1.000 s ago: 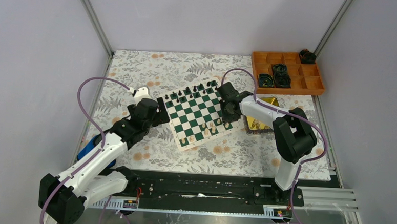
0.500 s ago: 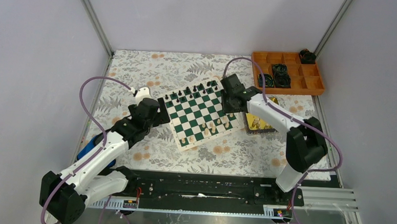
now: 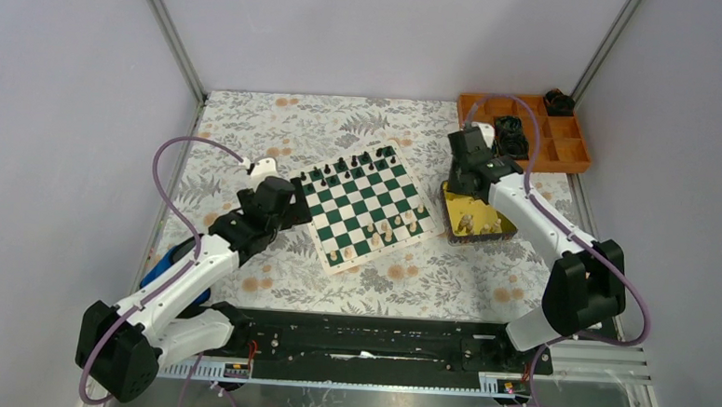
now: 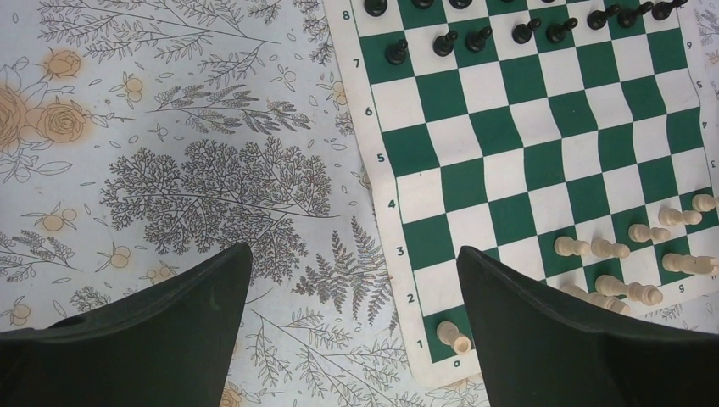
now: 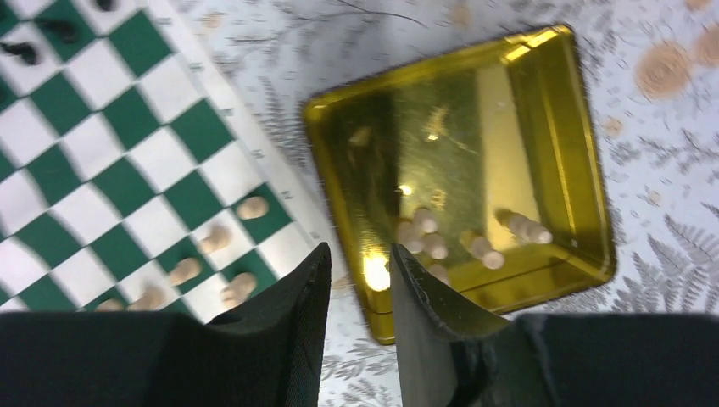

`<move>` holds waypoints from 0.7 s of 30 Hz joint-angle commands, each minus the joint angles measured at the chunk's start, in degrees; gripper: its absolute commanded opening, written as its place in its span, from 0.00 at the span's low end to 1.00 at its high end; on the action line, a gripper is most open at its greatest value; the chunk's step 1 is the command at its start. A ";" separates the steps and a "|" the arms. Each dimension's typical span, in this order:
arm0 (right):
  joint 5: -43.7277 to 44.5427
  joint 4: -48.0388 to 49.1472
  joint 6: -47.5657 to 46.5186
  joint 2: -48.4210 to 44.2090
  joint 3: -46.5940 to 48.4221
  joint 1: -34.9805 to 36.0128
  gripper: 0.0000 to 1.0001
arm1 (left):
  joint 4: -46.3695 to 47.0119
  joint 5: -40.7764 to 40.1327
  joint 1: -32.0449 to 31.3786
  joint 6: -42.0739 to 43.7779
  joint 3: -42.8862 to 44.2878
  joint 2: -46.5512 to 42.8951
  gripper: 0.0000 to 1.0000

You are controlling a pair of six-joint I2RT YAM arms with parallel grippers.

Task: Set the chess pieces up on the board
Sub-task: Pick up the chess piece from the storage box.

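Shifts right pincer [image 5: 360, 254] off board [image 5: 127, 170] to above gold tin [image 5: 458, 127], slightly apart, empty; left pincer [image 4: 353, 254] gaping. Cream pieces [image 5: 428, 242] beneath: likely light, slick, tippy; pinch mid-body.

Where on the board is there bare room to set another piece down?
The middle rows of the board are bare, bordered by the black pieces along its far edge and the white pieces along its near edge. It is crowded where the white pieces cluster toward the near-right corner.

board [image 3: 362, 201]: green-white checks | chess pieces [image 4: 396, 52]: black, cream | tin [image 5: 509, 127]: gold | tray [image 3: 574, 164]: orange
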 commanded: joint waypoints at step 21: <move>-3.81 2.95 1.86 5.45 -7.71 -7.34 0.38 | 3.93 -0.61 -0.39 0.72 0.50 2.02 0.99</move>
